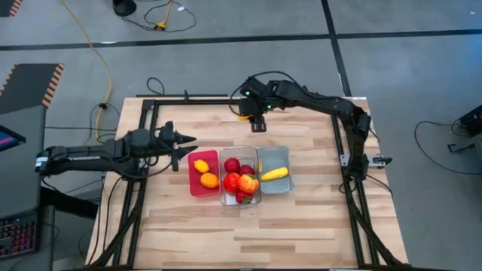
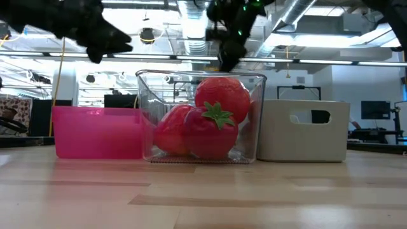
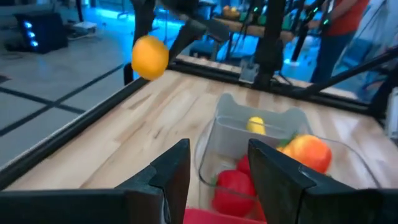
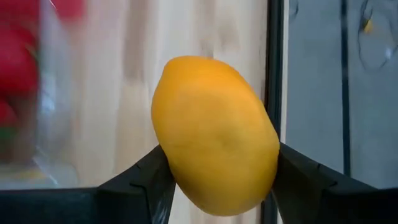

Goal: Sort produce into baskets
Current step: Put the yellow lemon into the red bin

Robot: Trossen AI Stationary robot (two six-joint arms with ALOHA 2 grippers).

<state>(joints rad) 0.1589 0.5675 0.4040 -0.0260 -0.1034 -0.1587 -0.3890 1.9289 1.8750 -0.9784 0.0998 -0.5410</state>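
Observation:
My right gripper [image 4: 217,168] is shut on an orange oval fruit [image 4: 214,134] above the far part of the table [image 1: 226,233], behind the bins. The fruit also shows in the left wrist view [image 3: 149,57]. The gripper itself hides most of it in the high view. My left gripper [image 3: 217,168] is open and empty, left of the red bin [image 1: 202,175]. The red bin holds a yellow oval and an orange one [image 1: 205,173]. The clear bin [image 1: 241,197] holds red round ones and an orange-red pepper [image 1: 248,182]. The pale blue bin [image 1: 274,156] holds a yellow elongated one [image 1: 274,174]. My right gripper pinches the orange oval fruit by its two opposite sides [image 4: 166,155] between the two fingers. The fingers come from above, pointing down. The fruit is lifted clear of the table, below the fingers.
The three bins stand side by side at the table's middle; in the low view they show as pink [image 2: 95,130], clear [image 2: 146,121] and pale [image 2: 305,130]. A black frame [image 1: 147,113] runs round the table's edges. Bare wood lies in front of the bins.

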